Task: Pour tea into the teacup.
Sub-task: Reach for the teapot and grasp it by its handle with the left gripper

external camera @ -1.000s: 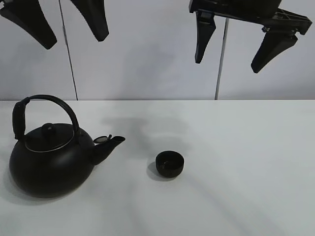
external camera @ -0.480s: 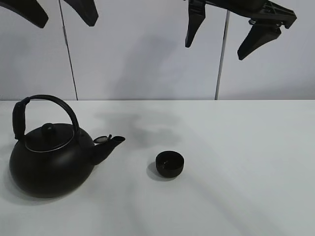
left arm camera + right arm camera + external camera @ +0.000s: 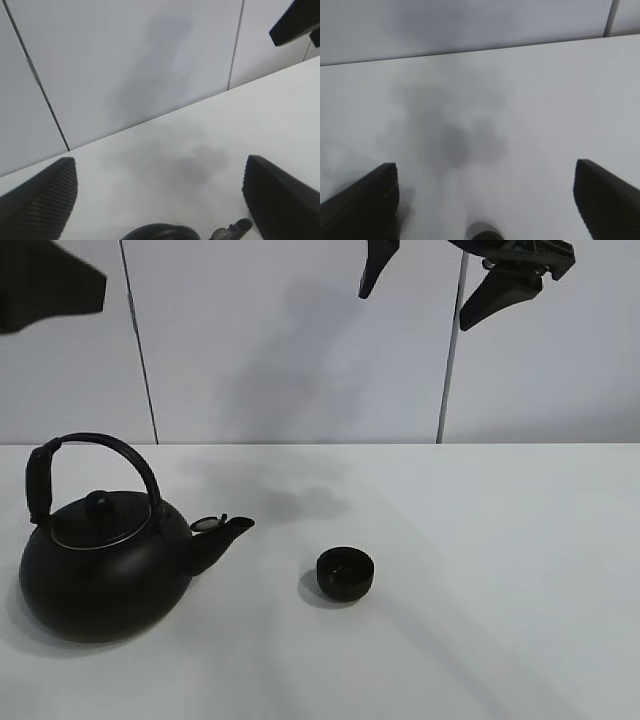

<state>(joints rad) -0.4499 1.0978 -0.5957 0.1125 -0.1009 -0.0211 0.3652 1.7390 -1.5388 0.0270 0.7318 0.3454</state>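
Observation:
The small black teacup (image 3: 345, 572) stands on the white table (image 3: 480, 540), right of the kettle's spout (image 3: 225, 530). The big black kettle (image 3: 100, 565) with arched handle sits at the left. My left gripper (image 3: 160, 200) is open and empty, high above the kettle; one of its fingers (image 3: 45, 285) shows at the top left. The kettle's handle top (image 3: 160, 232) shows at the left wrist view's edge. My right gripper (image 3: 440, 280) is open and empty, high above the table behind the cup. The cup's rim (image 3: 482, 232) peeks in between its fingers in the right wrist view.
A pale panelled wall (image 3: 300, 340) with two thin vertical seams stands behind the table. The table's back edge (image 3: 400, 444) runs along it. White tabletop lies right of the cup.
Both grippers have risen toward the top of the exterior view, still open. The left one has partly left the frame. The kettle and the cup have not moved.

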